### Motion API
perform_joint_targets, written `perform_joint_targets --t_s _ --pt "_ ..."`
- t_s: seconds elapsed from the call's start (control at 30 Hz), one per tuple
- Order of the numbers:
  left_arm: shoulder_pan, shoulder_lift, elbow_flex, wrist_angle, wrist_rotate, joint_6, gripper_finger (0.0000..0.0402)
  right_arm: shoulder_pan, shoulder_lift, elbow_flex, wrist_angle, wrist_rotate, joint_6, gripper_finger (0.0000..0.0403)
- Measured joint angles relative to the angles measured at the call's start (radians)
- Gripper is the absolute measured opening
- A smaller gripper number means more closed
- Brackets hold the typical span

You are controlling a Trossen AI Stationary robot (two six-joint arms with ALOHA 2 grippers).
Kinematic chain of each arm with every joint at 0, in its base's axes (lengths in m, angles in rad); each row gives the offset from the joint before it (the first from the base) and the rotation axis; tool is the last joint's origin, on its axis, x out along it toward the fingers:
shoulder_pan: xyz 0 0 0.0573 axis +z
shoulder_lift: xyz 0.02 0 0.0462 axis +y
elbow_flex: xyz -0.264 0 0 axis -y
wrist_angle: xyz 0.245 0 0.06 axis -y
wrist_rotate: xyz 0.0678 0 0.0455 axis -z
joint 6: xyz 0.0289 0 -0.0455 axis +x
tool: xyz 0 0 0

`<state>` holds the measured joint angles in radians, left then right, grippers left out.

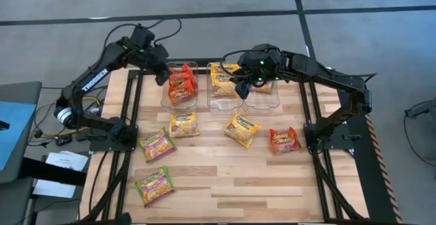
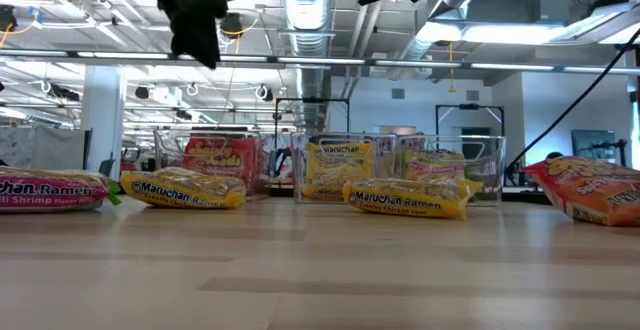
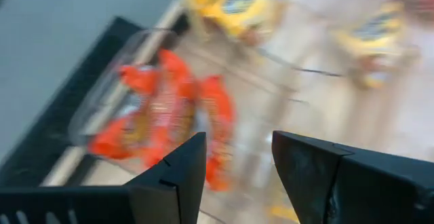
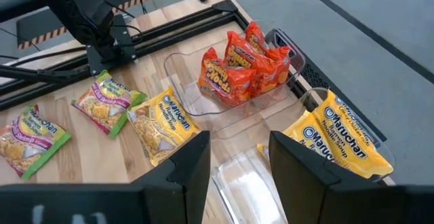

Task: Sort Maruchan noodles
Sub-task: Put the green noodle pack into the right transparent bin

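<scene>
Entry: noodle sort, partly done.

Bins: three clear bins stood in a row at the desk's (image 1: 272,184) far edge. The left bin (image 1: 178,102) held red packets (image 1: 181,82), leaning upright. The middle bin (image 1: 223,102) held yellow packets (image 1: 222,77). The right bin (image 1: 262,103) held at least one packet, seemingly green-and-pink, though my right arm covered most of it.

Loose on the desk, five, all flat and face up:
- Yellow packet (image 1: 184,124), just in front of the left bin, roughly square to the desk.
- Yellow packet (image 1: 242,129), near the middle, turned diagonally, a corner toward the bins.
- Red packet (image 1: 284,140), to the right, long axis across the desk, slightly tilted.
- Green packet (image 1: 157,144), to the left, tilted diagonally.
- Green packet (image 1: 154,186), nearest the front edge, also tilted.

That made five counted; by my judgement roughly half the sort remained.

My left pincer (image 1: 163,71) hung over the left bin, fingers spread, nothing between them. My right pincer (image 1: 242,87) hovered between the middle and right bins, fingers likewise apart and empty.
</scene>
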<state>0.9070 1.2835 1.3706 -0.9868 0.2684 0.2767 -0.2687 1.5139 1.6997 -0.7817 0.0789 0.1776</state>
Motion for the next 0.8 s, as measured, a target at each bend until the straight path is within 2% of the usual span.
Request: perform_joint_targets --t_s 0.13,0.23,0.5,0.8 --pt "-0.001 -0.065 0.017 -0.142 0.13 -0.034 0.0155 0.0 0.0 0.0 -0.004 0.0 0.0 0.0172" --pt "0.0 -0.118 0.017 -0.235 0.171 -0.062 0.0155 0.0 0.0 0.0 -0.004 0.0 0.0 0.0172" --pt "0.0 -0.242 0.017 -0.434 0.169 -0.092 0.0155 0.0 0.0 0.0 -0.004 0.0 0.0 0.0172" --pt "-0.001 -0.34 0.016 -0.489 0.195 -0.175 0.0155 0.009 0.0 0.0 -0.003 0.0 0.035 0.0173"
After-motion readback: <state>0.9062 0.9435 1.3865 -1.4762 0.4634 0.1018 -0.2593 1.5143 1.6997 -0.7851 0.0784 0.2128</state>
